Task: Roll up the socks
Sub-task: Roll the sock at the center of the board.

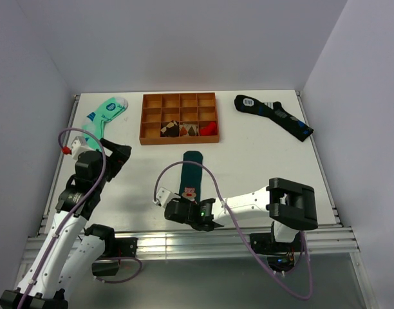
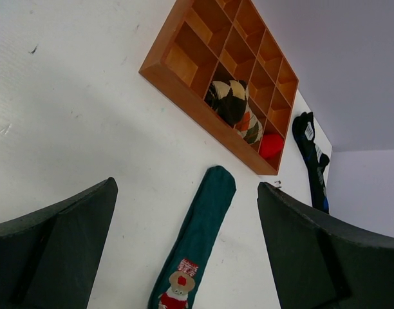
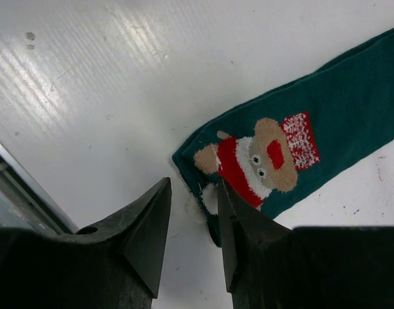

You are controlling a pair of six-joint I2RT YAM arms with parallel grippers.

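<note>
Well, writing: a white label (image 1: 247,101) on the black sock (image 1: 274,116), its marks too small to read (just dark lines).
Socks: the socks (image 1: 194,172) lie flat as one long dark green strip mid-table (image 1: 281,167), with a cartoon figure (image 3: 261,158) near the 6 o'clock end.
Right gripper (image 3: 193,187): at that 6 o'clock end, jaws partly apart with bare table between them, one finger (image 3: 239,225) overlapping the sock's edge, nothing clamped.
Left gripper (image 2: 185,187): at 9 o'clock, well apart from the socks, jaws spread wide and empty.
Around: wooden tray (image 1: 145,119) at 12 o'clock, holding patterned bundles (image 1: 168,129) and a red one (image 1: 208,129); mint sock (image 1: 107,112) at 10 o'clock; black sock at 2 o'clock.
In the way: a purple cable (image 1: 214,187) arcs across the strip.
</note>
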